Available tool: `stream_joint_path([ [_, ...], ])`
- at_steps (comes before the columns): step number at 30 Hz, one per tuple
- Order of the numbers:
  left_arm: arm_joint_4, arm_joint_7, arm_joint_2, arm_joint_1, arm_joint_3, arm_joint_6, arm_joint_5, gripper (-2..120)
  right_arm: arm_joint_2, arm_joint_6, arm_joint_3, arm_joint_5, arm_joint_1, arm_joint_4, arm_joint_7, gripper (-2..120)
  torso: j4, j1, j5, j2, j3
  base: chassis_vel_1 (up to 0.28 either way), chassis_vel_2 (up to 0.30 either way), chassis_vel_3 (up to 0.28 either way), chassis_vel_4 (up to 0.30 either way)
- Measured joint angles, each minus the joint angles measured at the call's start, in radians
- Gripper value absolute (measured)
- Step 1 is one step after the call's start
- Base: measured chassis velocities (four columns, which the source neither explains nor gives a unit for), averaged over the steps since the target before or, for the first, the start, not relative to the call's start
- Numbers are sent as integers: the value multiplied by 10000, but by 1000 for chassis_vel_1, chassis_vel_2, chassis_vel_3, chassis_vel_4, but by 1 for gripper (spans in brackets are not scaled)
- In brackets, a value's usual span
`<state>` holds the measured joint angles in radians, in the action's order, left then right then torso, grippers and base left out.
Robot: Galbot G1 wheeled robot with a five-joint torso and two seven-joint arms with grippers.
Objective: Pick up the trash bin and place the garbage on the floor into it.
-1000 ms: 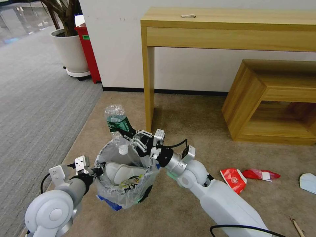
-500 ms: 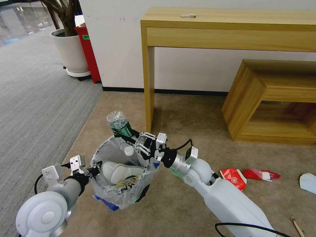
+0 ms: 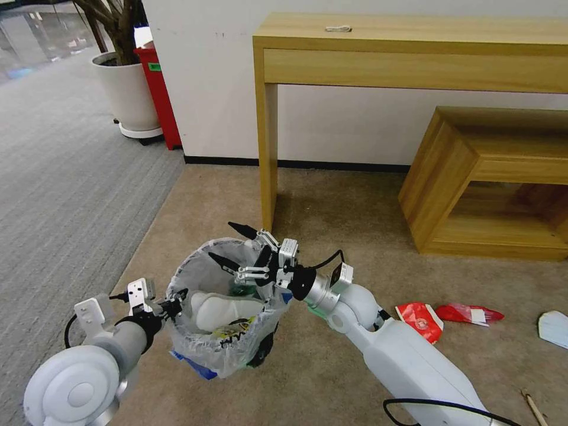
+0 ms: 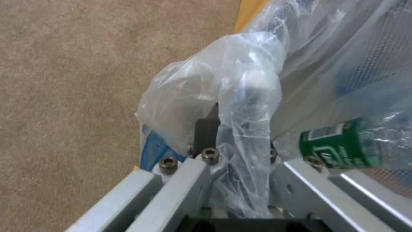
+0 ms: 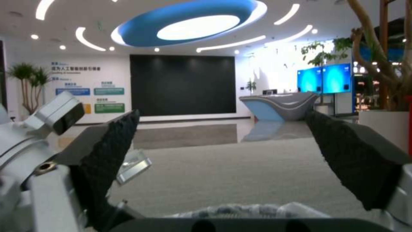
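While the left tool (image 3: 177, 303) stays pinched on the left rim of the trash bin (image 3: 225, 349), clamping plastic liner and edge together as the left wrist view confirms, the bin hangs lifted just above the floor (image 3: 331, 378), its mouth tilted up toward the robot. Inside lie a white slipper (image 3: 222, 310) and a plastic bottle (image 4: 343, 148) with a green label, the bottle resting against the liner wall across from the left tool. Over the far side of the bin's mouth hovers the right tool (image 3: 235, 244), spread wide with nothing between its black fingers (image 5: 352, 158), pointing away from the robot. Farther to the robot's right, well apart from the bin, the remaining garbage sits on the carpet: a red wrapper (image 3: 420, 322), a second red wrapper (image 3: 470, 313) just beyond it, another white slipper (image 3: 555, 328) at the edge, and a wooden stick (image 3: 534, 407). All of it lies on the right arm's side, so that arm is the nearer one, with the second wrapper's long axis running left to right across the reach.
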<state>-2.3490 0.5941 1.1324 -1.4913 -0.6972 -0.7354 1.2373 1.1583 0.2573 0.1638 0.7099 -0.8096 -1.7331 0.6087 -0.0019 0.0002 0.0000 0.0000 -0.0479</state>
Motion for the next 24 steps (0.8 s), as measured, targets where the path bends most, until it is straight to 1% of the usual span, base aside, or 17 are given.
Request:
stream_joint_path([
  [9,117,1,-9,80,-59,0,30,0,-34,20,-19,-46,-153,-4,114,100,0,0,0,0,0,0,0,0,0],
  [12,257,25,-12,146,-199,0,36,0,-40,23,-167,-30,-218,-240,-101,100,0,0,0,0,0,0,0,0,0],
  [14,362,182,-22,182,-306,0,106,0,-59,4,-366,-18,-303,-508,-786,100,0,0,0,0,0,0,0,0,0],
  [15,362,182,-22,182,-306,0,106,0,-59,4,-366,-18,-303,-508,-786,100,0,0,0,0,0,0,0,0,0],
  [16,453,353,-33,186,-375,0,115,0,-111,-115,-600,-11,-378,-727,-1656,100,0,0,0,0,0,0,0,0,0],
  [19,614,507,-43,180,-431,0,-301,0,-239,-300,-1413,-165,-596,-949,-3475,100,0,0,-1,0,0,0,0,0,0],
  [20,614,507,-43,180,-431,0,-301,0,-239,-300,-1413,-165,-596,-949,-3475,100,0,0,-1,0,0,0,0,0,0],
  [22,737,506,-43,193,-435,7,-755,0,-363,-323,-2176,-373,-871,-1006,-4296,100,1,0,1,0,0,0,0,0,0],
  [23,781,502,-43,197,-437,36,-934,0,-440,-360,-2662,-553,-1061,-1030,-4421,100,2,0,1,0,0,0,0,0,0],
  [24,781,502,-43,197,-437,36,-934,0,-440,-360,-2662,-553,-1061,-1030,-4421,100,2,0,1,0,0,0,0,0,0],
])
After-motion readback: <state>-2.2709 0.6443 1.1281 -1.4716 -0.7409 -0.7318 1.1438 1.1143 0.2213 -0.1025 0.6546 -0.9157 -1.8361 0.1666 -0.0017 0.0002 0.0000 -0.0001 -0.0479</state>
